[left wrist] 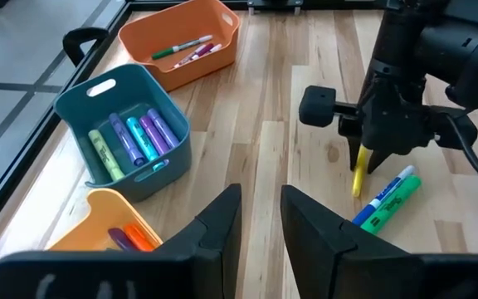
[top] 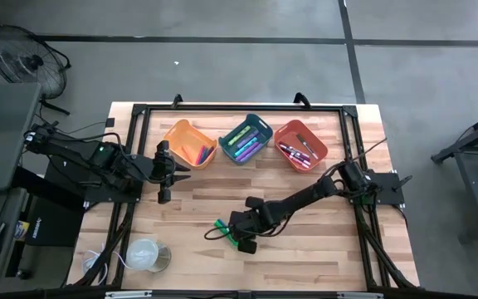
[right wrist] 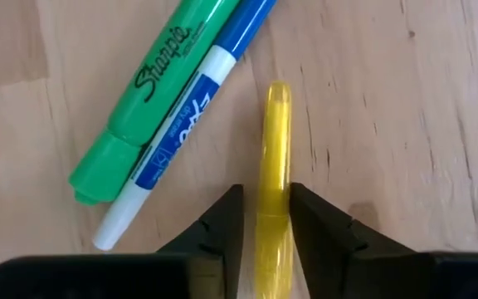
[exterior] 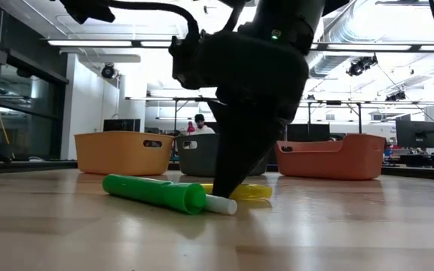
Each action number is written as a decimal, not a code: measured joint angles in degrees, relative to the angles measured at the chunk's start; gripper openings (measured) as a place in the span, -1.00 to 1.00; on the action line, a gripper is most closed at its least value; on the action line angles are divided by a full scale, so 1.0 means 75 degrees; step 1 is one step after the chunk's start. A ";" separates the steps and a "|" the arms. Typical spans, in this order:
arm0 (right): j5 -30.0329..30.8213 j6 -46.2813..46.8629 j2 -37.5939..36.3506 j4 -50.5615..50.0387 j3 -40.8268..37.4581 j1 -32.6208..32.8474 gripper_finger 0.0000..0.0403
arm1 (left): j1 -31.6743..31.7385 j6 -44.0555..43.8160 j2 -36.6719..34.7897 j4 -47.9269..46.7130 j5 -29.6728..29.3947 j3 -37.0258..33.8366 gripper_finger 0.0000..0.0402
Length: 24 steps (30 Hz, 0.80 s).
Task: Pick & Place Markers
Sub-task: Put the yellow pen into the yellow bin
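Observation:
Three markers lie together on the wooden table near its front: a yellow marker (right wrist: 276, 141), a green marker (right wrist: 139, 108) and a blue-and-white marker (right wrist: 189, 124), the last two side by side. My right gripper (right wrist: 264, 195) stands over the yellow marker (left wrist: 359, 170), pointing down steeply and closing on it. My left gripper (left wrist: 260, 195) hangs open above the table's left part (top: 177, 172), with nothing between its fingers. Other markers lie in the three bins at the back. My right gripper is about to pinch the yellow marker's two long sides (right wrist: 276, 187) between its two fingers. The fingers come from above, pointing steeply down, and lie across the marker. The marker lies flat on the table, and its free end (right wrist: 278, 91) sticks out past the fingertips.
An orange bin (top: 187, 143), a teal bin (top: 247, 139) and a red bin (top: 299, 144) stand in a row at the table's far edge. A white round cup (top: 143, 253) lies near the front left corner. The green marker (exterior: 153, 193) lies right beside the right gripper.

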 joint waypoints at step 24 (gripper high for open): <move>-0.0042 0.0234 -0.0017 -0.0035 0.0000 0.0093 -0.85 | 0.0000 -0.0173 0.0000 0.0006 0.0133 0.0000 -0.59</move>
